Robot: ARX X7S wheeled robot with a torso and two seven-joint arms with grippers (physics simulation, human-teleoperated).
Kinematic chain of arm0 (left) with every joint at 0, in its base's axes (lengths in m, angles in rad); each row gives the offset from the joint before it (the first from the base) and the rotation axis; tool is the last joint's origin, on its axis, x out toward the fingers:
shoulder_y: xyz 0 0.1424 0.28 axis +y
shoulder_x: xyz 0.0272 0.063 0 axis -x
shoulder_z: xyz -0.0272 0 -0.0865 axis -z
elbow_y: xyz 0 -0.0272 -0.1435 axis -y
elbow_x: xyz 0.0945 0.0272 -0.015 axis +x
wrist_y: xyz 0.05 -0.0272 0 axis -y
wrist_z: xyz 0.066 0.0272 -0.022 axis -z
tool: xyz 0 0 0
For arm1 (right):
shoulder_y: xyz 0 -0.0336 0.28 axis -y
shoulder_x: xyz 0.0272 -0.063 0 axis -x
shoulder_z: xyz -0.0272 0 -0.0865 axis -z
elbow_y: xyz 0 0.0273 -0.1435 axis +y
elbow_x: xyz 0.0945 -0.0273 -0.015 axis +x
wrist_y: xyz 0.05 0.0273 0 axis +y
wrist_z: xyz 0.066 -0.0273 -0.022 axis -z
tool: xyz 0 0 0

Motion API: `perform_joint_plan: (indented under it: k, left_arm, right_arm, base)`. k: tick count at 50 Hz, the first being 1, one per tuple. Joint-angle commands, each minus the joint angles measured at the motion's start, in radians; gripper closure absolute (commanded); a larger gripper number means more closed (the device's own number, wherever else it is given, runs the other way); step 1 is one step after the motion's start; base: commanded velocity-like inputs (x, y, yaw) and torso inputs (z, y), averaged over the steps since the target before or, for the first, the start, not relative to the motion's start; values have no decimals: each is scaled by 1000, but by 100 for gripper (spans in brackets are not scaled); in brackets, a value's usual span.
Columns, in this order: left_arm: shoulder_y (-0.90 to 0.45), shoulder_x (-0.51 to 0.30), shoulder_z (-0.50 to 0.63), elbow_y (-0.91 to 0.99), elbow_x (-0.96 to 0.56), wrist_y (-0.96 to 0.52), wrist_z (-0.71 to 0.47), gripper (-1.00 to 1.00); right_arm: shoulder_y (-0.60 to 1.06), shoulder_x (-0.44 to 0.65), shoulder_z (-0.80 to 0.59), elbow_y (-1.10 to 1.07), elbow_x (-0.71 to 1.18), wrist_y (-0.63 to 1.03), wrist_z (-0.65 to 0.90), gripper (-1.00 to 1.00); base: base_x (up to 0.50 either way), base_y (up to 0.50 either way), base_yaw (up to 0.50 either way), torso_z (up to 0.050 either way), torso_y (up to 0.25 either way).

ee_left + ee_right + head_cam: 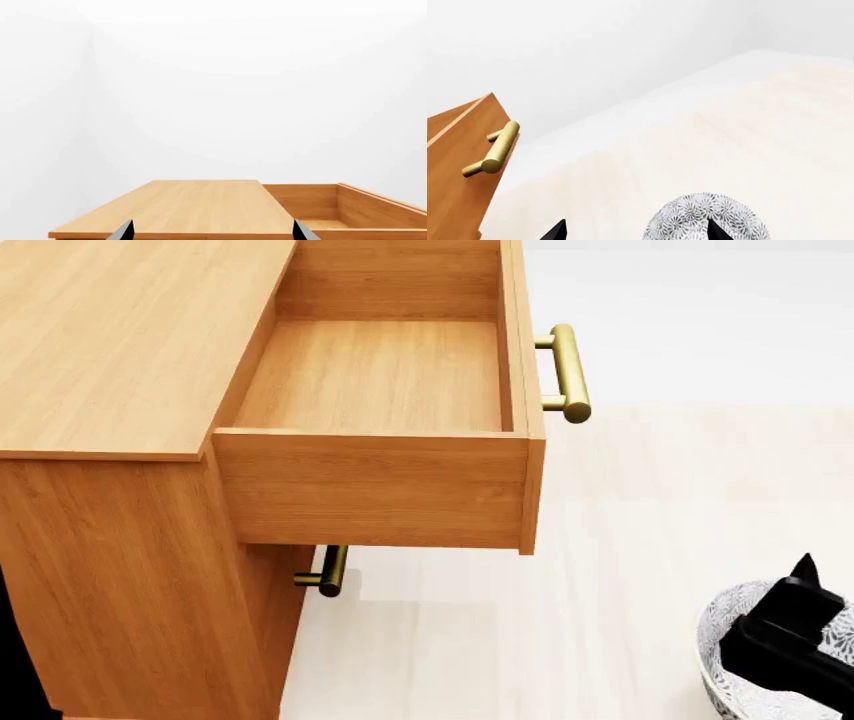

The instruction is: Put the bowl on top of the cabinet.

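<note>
The bowl [731,625], white with a dense dark floral pattern, is low on the floor at the head view's lower right. My right gripper [797,618] is over it and hides much of it. In the right wrist view the gripper [635,231] is open: one fingertip [715,231] lies across the bowl [687,215] and the other stands off to its side over bare floor. The honey-brown cabinet [107,340] fills the head view's left. My left gripper [212,232] is open and empty just before the edge of the cabinet top [193,205].
The cabinet's top drawer [380,380] is pulled out and holds nothing, its brass bar handle [566,370] sticking out toward the floor side. A lower handle [328,570] shows under it. Pale floor [641,540] lies between the cabinet and the bowl.
</note>
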Motion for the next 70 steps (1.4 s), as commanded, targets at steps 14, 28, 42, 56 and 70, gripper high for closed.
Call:
perform_joint_plan:
  k: [14,28,42,56,70]
  left_arm:
    - [2,-25,24,-27,-3,25,-28,-100]
    - [5,-33,40,-52,1,50,-32,-100]
    - [2,-43,41,-46,-8,40,-49,-100]
    - [3,-54,34,-41,-21,42,-61,-100]
    - [4,-61,38,-49,-25,56,-69,-100]
  right_arm:
    - [175,220,34,348,277,219,115,-100]
    - [248,231,-8,512,221,176,80,-100]
    - [306,250,-101,631,110,133,32,-100]
    - [297,257,-157,648,55,116,12,-100]
    - [267,248,-203,676,-6,70,-30,-100]
  base:
    - [0,0,0,0,0]
    - [0,0,0,0,0]
    - [0,0,0,0,0]
    - [0,0,0,0,0]
    - [0,0,0,0,0]
